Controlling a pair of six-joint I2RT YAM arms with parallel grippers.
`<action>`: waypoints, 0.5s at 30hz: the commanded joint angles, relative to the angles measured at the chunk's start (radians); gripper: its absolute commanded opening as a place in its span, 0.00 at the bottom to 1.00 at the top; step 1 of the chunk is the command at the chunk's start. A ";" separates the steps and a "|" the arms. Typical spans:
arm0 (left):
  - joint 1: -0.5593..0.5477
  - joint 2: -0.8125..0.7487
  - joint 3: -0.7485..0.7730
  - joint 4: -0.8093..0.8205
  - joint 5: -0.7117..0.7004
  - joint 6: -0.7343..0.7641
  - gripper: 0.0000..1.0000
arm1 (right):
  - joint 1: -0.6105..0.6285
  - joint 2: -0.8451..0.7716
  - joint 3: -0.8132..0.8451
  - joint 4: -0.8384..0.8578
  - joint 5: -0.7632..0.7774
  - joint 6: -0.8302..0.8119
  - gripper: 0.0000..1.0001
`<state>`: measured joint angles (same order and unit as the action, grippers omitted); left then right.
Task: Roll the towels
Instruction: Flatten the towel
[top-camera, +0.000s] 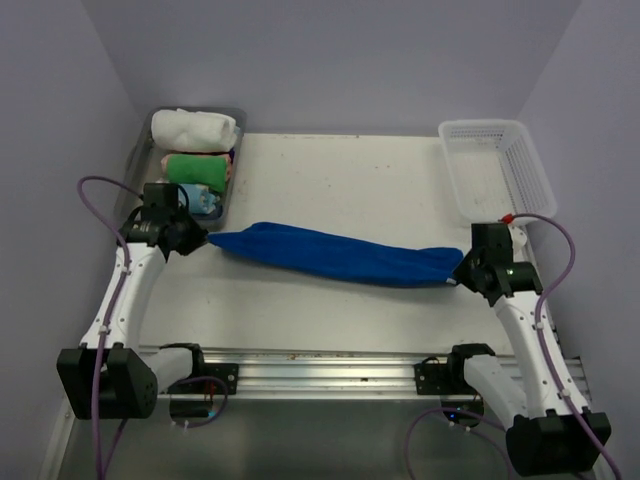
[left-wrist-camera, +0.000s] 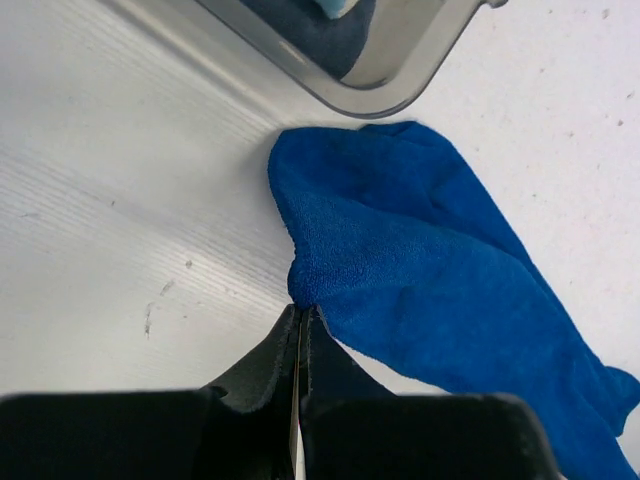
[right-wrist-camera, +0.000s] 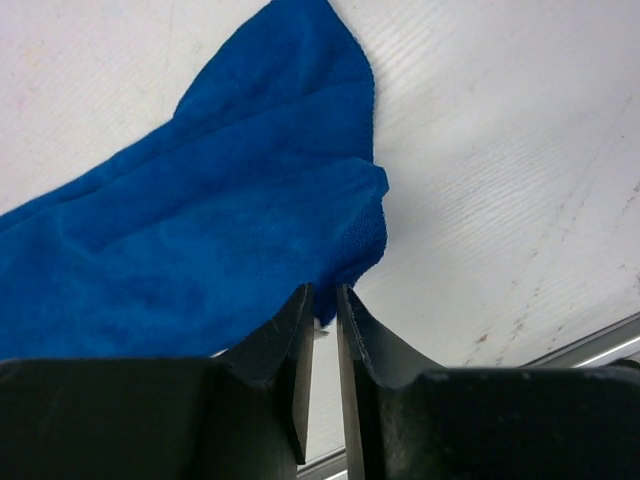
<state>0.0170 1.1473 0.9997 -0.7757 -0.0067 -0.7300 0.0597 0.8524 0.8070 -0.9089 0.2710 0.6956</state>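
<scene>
The blue towel (top-camera: 340, 255) is lying unrolled across the middle of the desk (top-camera: 330, 190) as one long, loosely bunched strip. It is running from the 9 o'clock side to the 3 o'clock side and dipping slightly toward the near edge at the right.

The left arm (top-camera: 120, 290) is reaching forward from its base and bending inward. The left pincer (top-camera: 200, 240) is lying low over the desk and pointing toward 3 o'clock. Its jaws are pressing together on the towel's left edge (left-wrist-camera: 301, 308).

The right arm (top-camera: 525, 320) is mirroring this pose. The right pincer (top-camera: 462, 272) is pointing toward 9 o'clock. Its jaws are standing narrowly apart (right-wrist-camera: 323, 290), with the towel's corner touching their tips.

The white towel (top-camera: 195, 128) is sitting rolled in the tray (top-camera: 238, 170) at 11 o'clock, beside a green towel (top-camera: 198, 167) and a pale blue dotted towel (top-camera: 200, 198). A basket (top-camera: 482, 124) is sitting at 1 o'clock.
</scene>
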 joint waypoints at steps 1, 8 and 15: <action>0.017 -0.001 -0.041 -0.030 0.046 0.035 0.00 | -0.003 -0.006 -0.038 -0.022 -0.022 0.010 0.20; 0.018 0.005 -0.070 -0.013 0.063 0.032 0.00 | -0.003 0.042 -0.107 -0.021 -0.095 0.085 0.38; 0.018 0.019 -0.030 -0.014 0.051 0.043 0.00 | -0.003 0.091 -0.173 0.016 -0.107 0.146 0.37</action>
<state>0.0269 1.1633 0.9260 -0.7975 0.0418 -0.7132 0.0593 0.9337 0.6529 -0.9081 0.1780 0.7921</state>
